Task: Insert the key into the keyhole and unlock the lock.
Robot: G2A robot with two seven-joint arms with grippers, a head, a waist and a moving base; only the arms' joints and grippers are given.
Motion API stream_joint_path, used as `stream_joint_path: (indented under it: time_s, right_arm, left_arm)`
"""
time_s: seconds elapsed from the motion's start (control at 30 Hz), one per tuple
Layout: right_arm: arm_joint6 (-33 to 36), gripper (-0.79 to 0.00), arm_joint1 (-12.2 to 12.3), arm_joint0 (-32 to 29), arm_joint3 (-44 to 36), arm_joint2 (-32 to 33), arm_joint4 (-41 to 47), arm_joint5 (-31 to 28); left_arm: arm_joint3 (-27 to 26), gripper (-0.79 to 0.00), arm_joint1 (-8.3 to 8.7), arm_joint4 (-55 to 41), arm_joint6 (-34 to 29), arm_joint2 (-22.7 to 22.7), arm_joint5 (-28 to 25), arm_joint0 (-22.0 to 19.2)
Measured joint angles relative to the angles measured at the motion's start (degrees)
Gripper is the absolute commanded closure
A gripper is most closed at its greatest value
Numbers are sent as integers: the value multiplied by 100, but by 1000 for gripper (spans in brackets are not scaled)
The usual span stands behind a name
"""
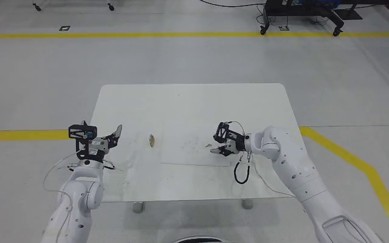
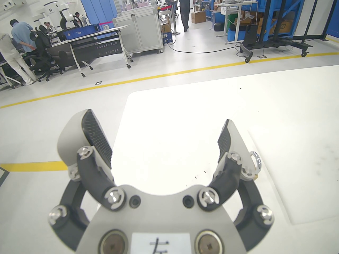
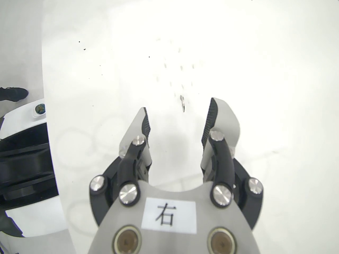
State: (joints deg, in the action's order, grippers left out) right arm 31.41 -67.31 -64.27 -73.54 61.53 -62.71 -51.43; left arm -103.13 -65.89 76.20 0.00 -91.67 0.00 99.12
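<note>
The lock (image 1: 151, 140) is lying on the bench (image 1: 194, 103), toward the left arm. The key (image 3: 182, 104) is lying flat on the bench, well apart from the lock, on the right arm's side. The right hand (image 1: 216, 149) is hovering low with its jaws released, and the key is sitting just ahead of the gap between them. This alignment appears to be setting up a pinch on the key. The left hand (image 2: 159, 133) is likewise released, grasping nothing, and is sitting near the lock, probably placed there to steady the lock body during insertion. Neither item is being held, so the pick-up is not yet done.
</note>
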Motion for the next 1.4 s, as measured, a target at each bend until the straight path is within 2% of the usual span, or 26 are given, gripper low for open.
stream_joint_path:
  time_s: [0.2, 0.23, 0.47, 0.7, 0.83, 1.13, 1.4]
  right_arm:
    - [223, -428, -45, 181, 138, -262, -44, 282]
    - [266, -385, -52, 204, 144, -297, -76, 375]
    - [410, -354, -83, 310, 176, -502, -119, 620]
    - [301, -209, -101, 421, 259, -642, -66, 513]
    - [261, 0, -94, 415, 193, -687, -112, 502]
    - [187, 0, -40, 355, 52, -648, -142, 488]
    - [-561, 0, 167, -166, -468, -56, -219, 361]
  left_arm:
    - [0, -785, 0, 0, 0, 0, 0, 0]
    - [0, -785, 0, 0, 0, 0, 0, 0]
    - [0, -785, 0, 0, 0, 0, 0, 0]
    - [0, -785, 0, 0, 0, 0, 0, 0]
    - [0, -785, 0, 0, 0, 0, 0, 0]
    - [0, -785, 0, 0, 0, 0, 0, 0]
    - [0, -785, 0, 0, 0, 0, 0, 0]
